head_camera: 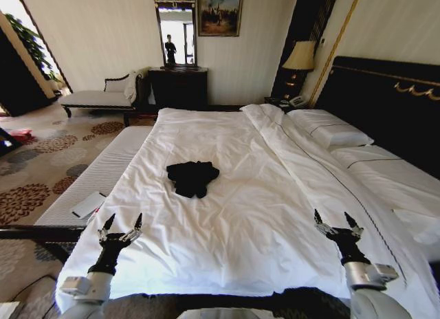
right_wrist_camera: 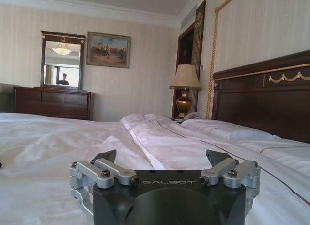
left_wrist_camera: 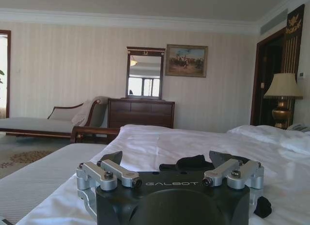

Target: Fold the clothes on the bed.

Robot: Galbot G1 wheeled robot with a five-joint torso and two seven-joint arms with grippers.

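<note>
The bed, white-sheeted with a dark gold-trimmed headboard, stands in a room with a dresser, mirror and lamp. The left end effector and right end effector hover over its near edge, fingers spread, holding nothing. The clothes lie crumpled ahead of and between them. Each wrist housing reads "GALBOT".

Dark dresser w/ mirror at far wall, painting beside it. Chaise near dresser. Lamp by headboard. Floral carpet.
</note>
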